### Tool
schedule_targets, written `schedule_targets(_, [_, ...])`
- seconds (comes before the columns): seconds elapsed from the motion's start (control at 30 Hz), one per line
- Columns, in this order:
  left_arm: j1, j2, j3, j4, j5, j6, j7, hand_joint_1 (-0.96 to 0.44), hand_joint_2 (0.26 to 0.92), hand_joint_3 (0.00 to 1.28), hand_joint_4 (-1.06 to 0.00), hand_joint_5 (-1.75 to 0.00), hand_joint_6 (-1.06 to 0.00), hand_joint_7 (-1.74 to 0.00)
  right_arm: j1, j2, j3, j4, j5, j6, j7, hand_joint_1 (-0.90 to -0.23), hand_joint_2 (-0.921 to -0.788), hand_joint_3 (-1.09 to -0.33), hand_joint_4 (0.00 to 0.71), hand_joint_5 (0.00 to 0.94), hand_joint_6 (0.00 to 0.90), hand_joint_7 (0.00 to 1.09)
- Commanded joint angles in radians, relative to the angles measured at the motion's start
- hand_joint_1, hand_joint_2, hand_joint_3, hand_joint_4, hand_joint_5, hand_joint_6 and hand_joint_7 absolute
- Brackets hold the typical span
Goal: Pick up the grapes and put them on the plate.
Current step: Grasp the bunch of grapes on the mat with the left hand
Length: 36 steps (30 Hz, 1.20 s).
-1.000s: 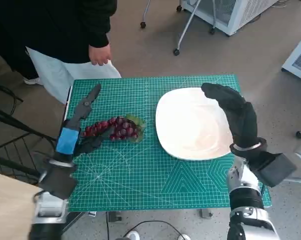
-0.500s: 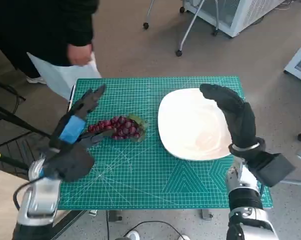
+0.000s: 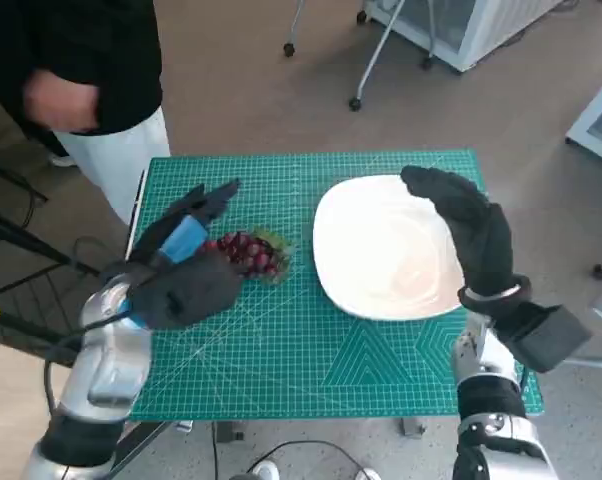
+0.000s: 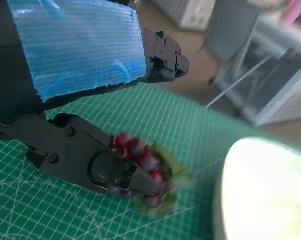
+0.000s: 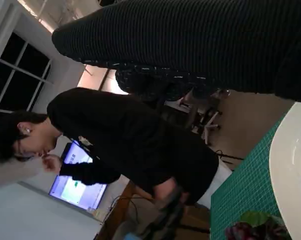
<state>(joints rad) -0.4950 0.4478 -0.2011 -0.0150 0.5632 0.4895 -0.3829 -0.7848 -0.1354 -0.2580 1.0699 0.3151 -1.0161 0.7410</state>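
Toward the bench's left edge, on the green mat (image 3: 381, 370), the grapes (image 3: 249, 253) lie just beside my left hand (image 3: 186, 275), whose fingers (image 4: 115, 172) are spread and reach over the bunch without closing on it; it holds nothing. My right hand (image 3: 466, 235) hovers over the plate's (image 3: 371, 250) right rim, apparently empty. My worry is a shallow grip: closing on a few outer berries could tear them loose or let the bunch slip in transit, and a sideways nudge could roll it away from the plate.
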Motion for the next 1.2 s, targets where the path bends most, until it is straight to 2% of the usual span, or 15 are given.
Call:
schedule_targets(0.03, [-0.060,0.013,-0.046,0.074,0.023,0.026,-0.037,-0.33,0.787,0.00,-0.05,0.00,-0.20,0.00,0.005,-0.004,0.000,0.011,-0.002,0.010,0.000,-0.486,-0.921,-0.552,0.242,0.001,0.201,0.00])
schedule_targets(0.53, [-0.212,-0.023,-0.149,0.360,0.036,0.021,-0.056,-0.35,0.780,0.00,-0.04,0.00,-0.20,0.00,0.004,-0.009,-0.003,0.016,-0.003,0.010,0.002,-0.475,-0.921,-0.552,0.241,0.000,0.200,0.00])
schedule_targets(1.2, [-0.401,-0.106,-0.231,0.848,0.031,-0.092,0.025,-0.33,0.771,0.00,-0.04,0.00,-0.21,0.00,0.005,-0.014,0.006,0.017,-0.017,0.009,-0.010,-0.479,-0.921,-0.549,0.241,0.000,0.203,0.00])
